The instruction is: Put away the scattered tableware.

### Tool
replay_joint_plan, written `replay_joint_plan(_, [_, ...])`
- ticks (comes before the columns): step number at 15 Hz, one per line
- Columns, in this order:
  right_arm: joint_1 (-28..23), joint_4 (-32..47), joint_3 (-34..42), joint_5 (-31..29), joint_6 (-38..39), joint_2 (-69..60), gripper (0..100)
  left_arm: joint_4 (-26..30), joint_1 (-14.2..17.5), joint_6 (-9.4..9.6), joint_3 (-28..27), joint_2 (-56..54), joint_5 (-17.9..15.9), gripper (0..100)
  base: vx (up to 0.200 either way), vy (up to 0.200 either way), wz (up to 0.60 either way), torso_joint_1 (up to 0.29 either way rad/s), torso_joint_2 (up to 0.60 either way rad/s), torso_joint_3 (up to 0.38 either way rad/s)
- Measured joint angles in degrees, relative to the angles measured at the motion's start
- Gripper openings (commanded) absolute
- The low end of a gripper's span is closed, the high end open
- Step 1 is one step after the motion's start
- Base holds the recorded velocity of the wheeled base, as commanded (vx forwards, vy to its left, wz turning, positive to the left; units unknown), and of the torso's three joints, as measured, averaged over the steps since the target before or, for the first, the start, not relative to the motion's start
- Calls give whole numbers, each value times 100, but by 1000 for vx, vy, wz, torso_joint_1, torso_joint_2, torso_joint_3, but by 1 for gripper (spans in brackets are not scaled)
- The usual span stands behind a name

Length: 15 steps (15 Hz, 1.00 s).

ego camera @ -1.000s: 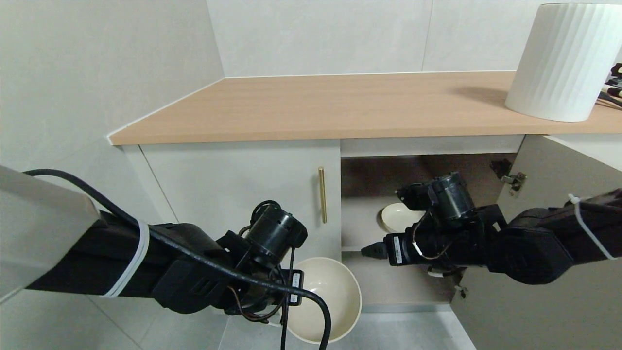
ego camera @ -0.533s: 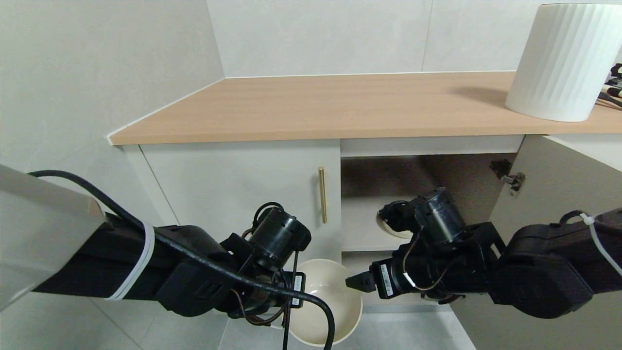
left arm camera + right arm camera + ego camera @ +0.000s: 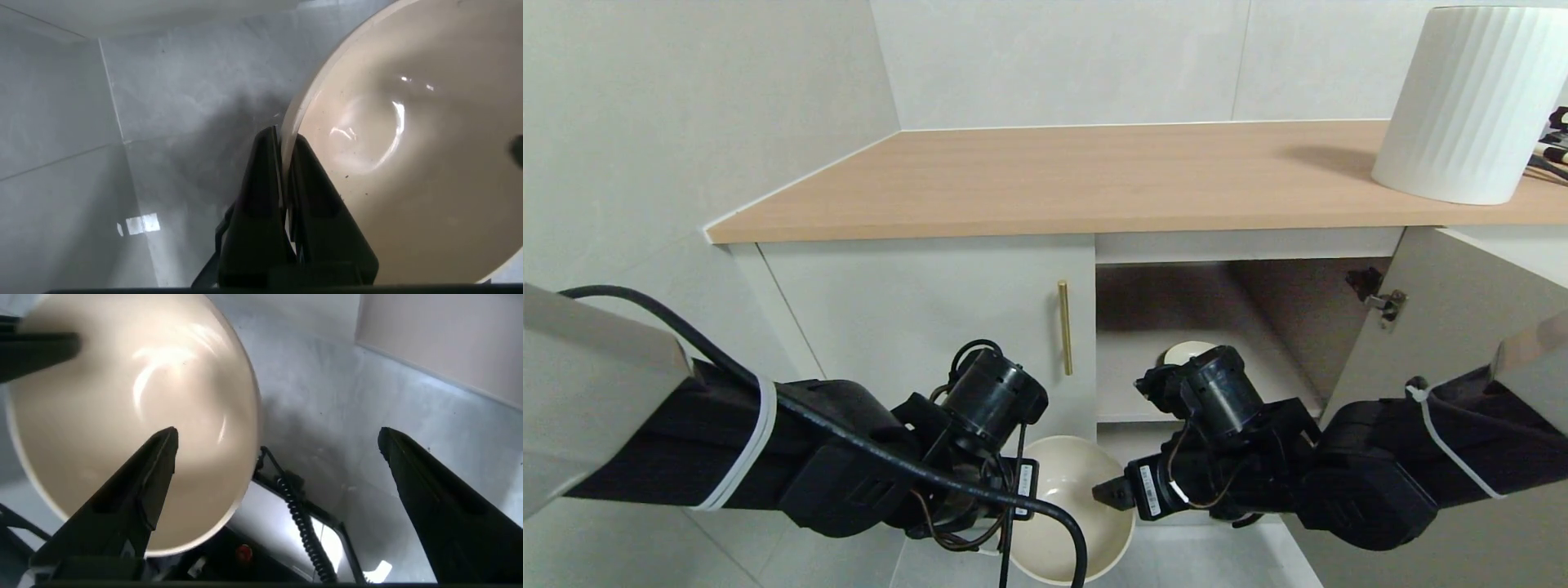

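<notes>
Pinches the bowl [image 3: 1078, 510] at its rim with the left gripper [image 3: 1013, 490], one finger inside the wall and one outside, pressed close on the thin edge. Holds it low in front of the cabinet [image 3: 915, 318], above the floor [image 3: 98, 98], tilted, with the hollow facing up and toward the right arm and showing a bare, glossy inside.

Holds the right gripper [image 3: 276, 437] spread wide at the bowl's opposite rim, one finger [image 3: 155, 469] over the hollow, the other past the edge over the floor. Grips nothing. Cannot tell whether either fingertip touches the rim.

In the cabinet's right compartment, door [image 3: 1421, 310] swung open: a second bowl [image 3: 1186, 351] upright on the shelf [image 3: 1127, 384], partly hidden behind the right wrist. Left compartment shut, with a brass handle [image 3: 1063, 327] at the door's edge.

On the counter [image 3: 1054, 180], at the right end: a white ribbed container [image 3: 1462, 102].
</notes>
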Motion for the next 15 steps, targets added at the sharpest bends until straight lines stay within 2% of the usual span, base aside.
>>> replay_joint_plan(4, [9, -61, -2, -9, 6, 74, 100, 0, -15, 0, 2, -11, 0, 0, 0, 0, 0, 0, 0, 0])
replay_joint_plan(5, [9, -121, -2, -9, 12, 91, 0, 0, -15, 0, 2, -9, -2, 0, 0, 0, 0, 0, 0, 0])
replay_joint_plan(15, [13, -197, 27, -62, 20, 148, 0, -6, -20, -11, 2, 6, -7, 0, 0, 0, 0, 0, 0, 0])
